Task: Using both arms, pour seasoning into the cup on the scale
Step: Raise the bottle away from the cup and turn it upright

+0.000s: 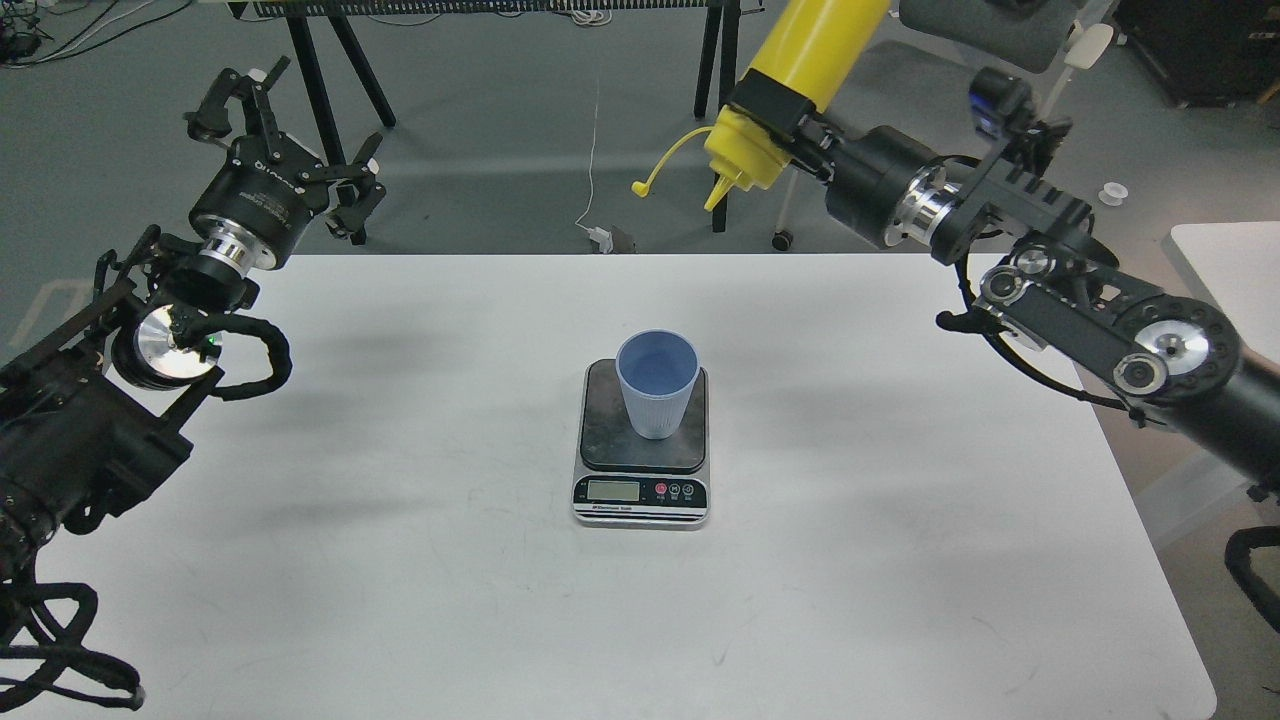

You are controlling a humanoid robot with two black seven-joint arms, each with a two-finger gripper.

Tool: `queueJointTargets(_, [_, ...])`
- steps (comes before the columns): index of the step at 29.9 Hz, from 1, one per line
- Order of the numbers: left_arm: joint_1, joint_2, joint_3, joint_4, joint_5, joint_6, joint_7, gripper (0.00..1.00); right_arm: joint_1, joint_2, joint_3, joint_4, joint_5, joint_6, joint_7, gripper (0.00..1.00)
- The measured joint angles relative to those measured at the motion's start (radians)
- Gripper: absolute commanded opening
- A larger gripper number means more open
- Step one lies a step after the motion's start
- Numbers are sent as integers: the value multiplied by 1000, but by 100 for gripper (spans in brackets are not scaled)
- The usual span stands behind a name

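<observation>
The light blue ribbed cup (657, 395) stands upright on the dark platform of the scale (641, 490) at the table's middle. My right gripper (775, 105) is shut on the yellow seasoning bottle (800, 75), held high up and to the right of the cup, tilted with its nozzle pointing down-left. The cap strap (665, 165) hangs off to the left of the nozzle. The bottle's bottom end runs out of the top of the view. My left gripper (285, 125) is open and empty, raised above the table's far left corner.
The white table (400, 560) carries only the scale and cup. A grey chair (940, 100) and black stand legs (330, 70) are behind the table. Another white table edge (1225, 270) is at the right.
</observation>
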Motion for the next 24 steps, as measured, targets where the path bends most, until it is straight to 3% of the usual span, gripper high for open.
queueJointTargets(5, [-1,0,-18,-9,-3,0,-2,100,-66,-68,42,24,313,45,4,37])
queueJointTargets(12, [6,-9,-83,-27,-4,0,-3,100,-271,-78,225,25,676,194,-8,37])
queueJointTargets(24, [8,-9,-87,-27,-4,0,-2,100,-622,-63,357,130,1113,424,-6,37])
